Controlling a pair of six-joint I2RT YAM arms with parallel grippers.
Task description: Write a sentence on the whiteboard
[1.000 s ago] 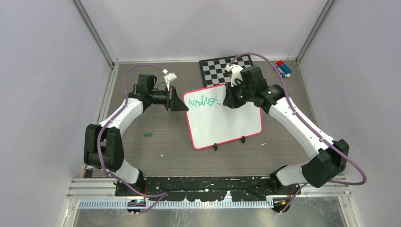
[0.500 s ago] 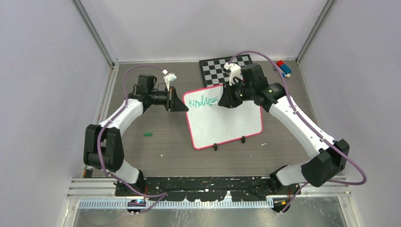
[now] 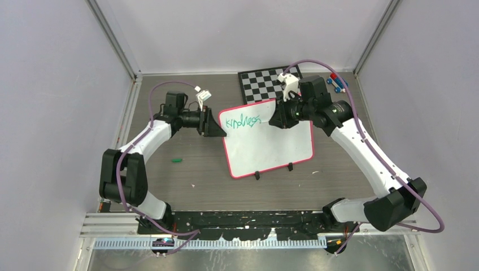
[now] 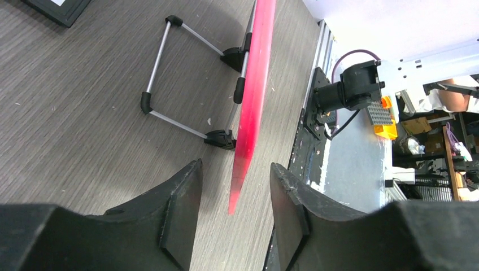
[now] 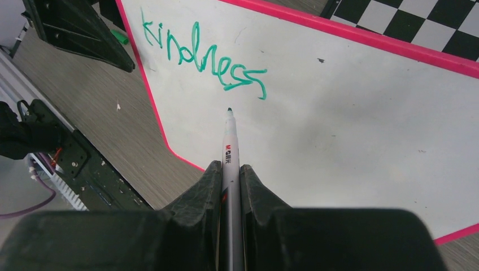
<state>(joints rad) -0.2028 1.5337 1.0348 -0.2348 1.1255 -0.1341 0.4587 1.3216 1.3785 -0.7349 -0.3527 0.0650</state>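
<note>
A slim white marker (image 5: 229, 148) is clenched by the right gripper (image 5: 230, 168); the 9 o'clock edge of the glossy pink-framed whiteboard (image 3: 272, 151) is straddled by the released left gripper (image 4: 235, 169).

The top camera is looking down from high behind the near edge over the whole table (image 3: 186, 175). Both wrist cameras are sitting close to the whiteboard (image 4: 255, 84), shared by all views: left sighting along its edge, right facing its front.
</note>
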